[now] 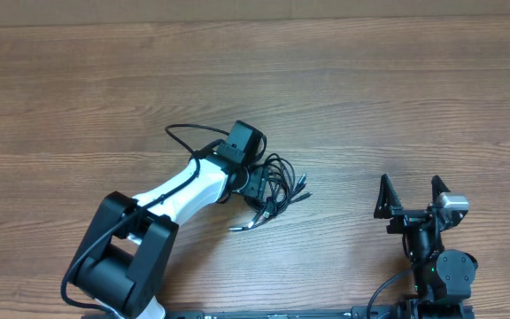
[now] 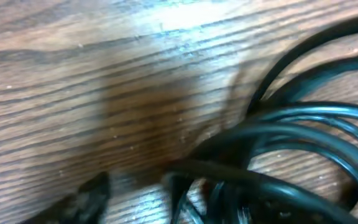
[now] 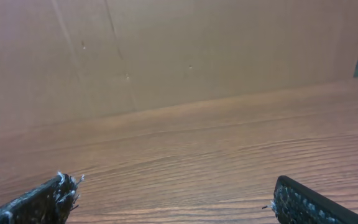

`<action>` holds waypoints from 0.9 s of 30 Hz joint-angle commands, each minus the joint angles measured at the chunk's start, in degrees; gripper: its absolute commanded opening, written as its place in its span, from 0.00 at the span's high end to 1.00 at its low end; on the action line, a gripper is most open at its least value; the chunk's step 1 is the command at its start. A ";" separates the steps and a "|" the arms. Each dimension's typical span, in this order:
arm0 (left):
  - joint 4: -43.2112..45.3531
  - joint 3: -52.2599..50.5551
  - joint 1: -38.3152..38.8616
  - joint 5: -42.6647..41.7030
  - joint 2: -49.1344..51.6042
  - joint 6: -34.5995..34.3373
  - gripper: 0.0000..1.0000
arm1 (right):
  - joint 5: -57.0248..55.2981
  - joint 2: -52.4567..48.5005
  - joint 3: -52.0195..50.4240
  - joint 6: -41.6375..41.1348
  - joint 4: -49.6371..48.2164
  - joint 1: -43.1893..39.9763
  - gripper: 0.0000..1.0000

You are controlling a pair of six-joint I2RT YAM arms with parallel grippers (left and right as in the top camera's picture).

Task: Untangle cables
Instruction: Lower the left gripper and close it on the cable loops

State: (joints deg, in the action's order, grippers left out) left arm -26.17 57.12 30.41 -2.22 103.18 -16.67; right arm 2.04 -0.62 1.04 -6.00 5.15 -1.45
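Note:
The cables lie bunched in a black tangle at mid-table, with silver plug tips poking out to the right and front. My left gripper is down in the left side of the tangle. In the blurred left wrist view, glossy black cables loop across the right half. One dark finger shows at lower left, and a second dark shape stands at the bundle's edge. Whether a cord is pinched cannot be made out. My right gripper stands wide open near the front right, well away from the cables, with nothing between its fingers.
The wooden table stretches bare around the tangle. A thicker black wire arcs from the left arm's wrist. A brown cardboard wall rises behind the table's far edge.

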 commanded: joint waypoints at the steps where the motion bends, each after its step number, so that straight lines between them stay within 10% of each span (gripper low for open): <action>1: -1.99 -1.73 0.48 -2.29 3.87 -0.74 0.43 | -0.70 0.35 -0.55 0.02 -0.33 0.22 0.00; 13: -12.63 -1.73 0.48 5.88 3.87 -0.70 0.43 | -0.70 0.35 -0.55 0.02 -0.33 0.22 0.00; 18: -12.76 -1.73 0.48 5.81 3.87 -1.38 0.60 | -0.70 0.35 -0.55 0.00 -0.33 0.22 0.00; 22: -12.35 -1.73 0.48 5.57 3.87 -3.82 0.96 | -0.70 0.35 -0.55 0.00 -0.33 0.22 0.00; 27: -10.56 -1.73 0.48 3.61 3.87 -7.21 0.96 | -0.70 0.35 -0.55 0.02 -0.33 0.22 0.00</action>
State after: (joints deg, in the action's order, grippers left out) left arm -37.52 58.28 30.79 4.05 103.24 -20.67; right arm 2.07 -0.64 1.04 -5.96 5.17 -1.45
